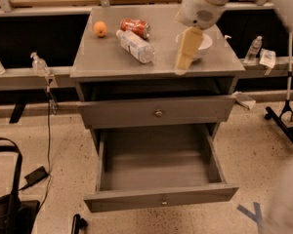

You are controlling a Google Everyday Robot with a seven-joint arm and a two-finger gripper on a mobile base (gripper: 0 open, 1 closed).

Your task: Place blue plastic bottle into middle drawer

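The hand (180,67) is hovering over the table (102,60), partly covering the white bowl (208,42). The blue plastic bottle (135,46) is lying well left of the hand; the middle drawer (161,199) is standing open below.

1. Blue plastic bottle (136,47): clear, glossy plastic, with a pale wrap label.
2. Middle drawer (132,200): smooth, matt grey, with a shiny metal knob (163,199).
3. Gripper (183,60), above the cabinet top (97,57) at right: smooth, matt cream casing.
4. Red can (135,27): glossy metal.

— What lay on the grey cabinet top (105,58)?
— An orange (100,29), a red can (135,27), the blue plastic bottle (135,46) on its side, and a white bowl (208,42).
— And the gripper (180,68)?
— Over the top's front edge, before the bowl.
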